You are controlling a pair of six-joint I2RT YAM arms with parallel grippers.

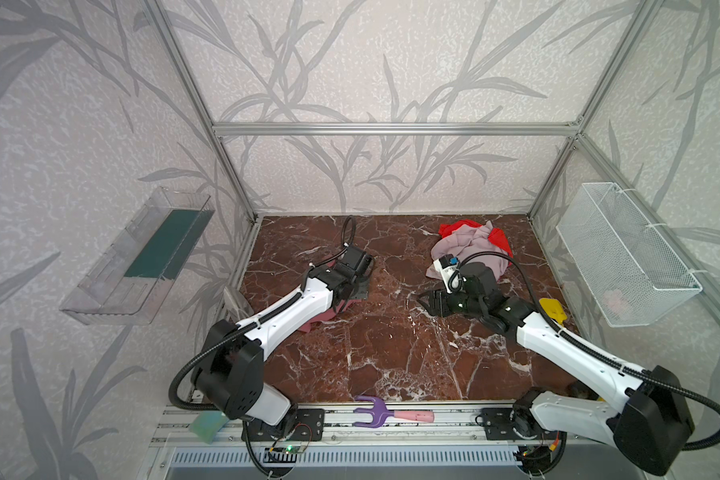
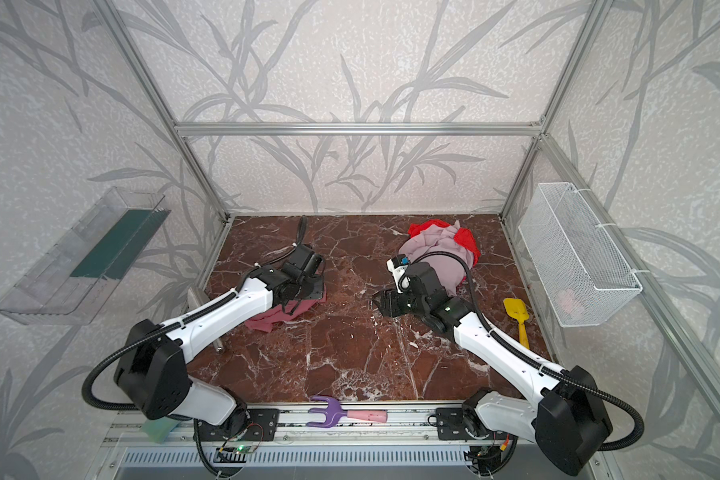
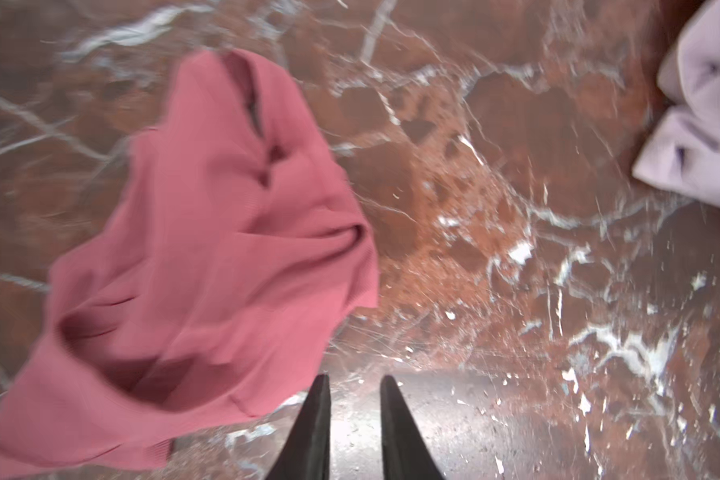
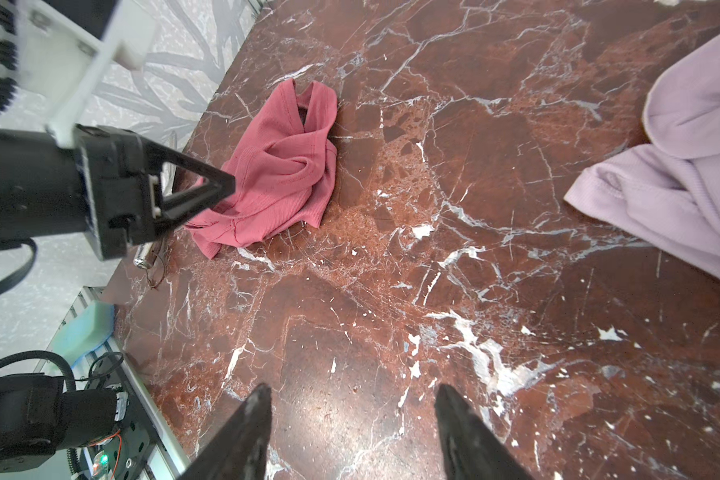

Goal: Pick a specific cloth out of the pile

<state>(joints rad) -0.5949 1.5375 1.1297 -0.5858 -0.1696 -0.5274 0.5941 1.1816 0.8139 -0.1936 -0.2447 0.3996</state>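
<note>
**Left wrist view: jaws empty, rose cloth lying alone beside them**

From the left wrist camera, the left gripper (image 3: 355, 378) has its two dark fingers (image 3: 314, 428) a narrow slot apart. Only shiny tabletop shows in the slot, so it grips nothing. Just beside those fingers lies the cloth (image 3: 225, 249), dusty rose, rumpled and folded over itself, on the red-brown marble table (image 3: 495, 166). The right wrist camera shows the left gripper's tips over one edge of the cloth. I cannot tell from there whether they touch it.

In both top views the cloth pokes out from under the left arm's wrist on the left side of the table. It is well apart from the pile (image 1: 462, 245) at the back right. The pile is a pale lilac cloth (image 2: 433, 241) heaped over a bright red cloth (image 2: 465, 239), whose edges show behind it and on its right.

The right gripper (image 4: 353, 388) is spread wide and empty. It hangs well above bare marble near the middle of the table, between the cloth and the pile. The lilac cloth's hem lies off to one side of it, not touching.

Further out, a yellow toy shovel (image 2: 515, 311) lies near the right wall. A purple rake (image 2: 327, 411) rests on the front rail. A white wire basket (image 2: 566, 266) hangs on the right wall.
</note>
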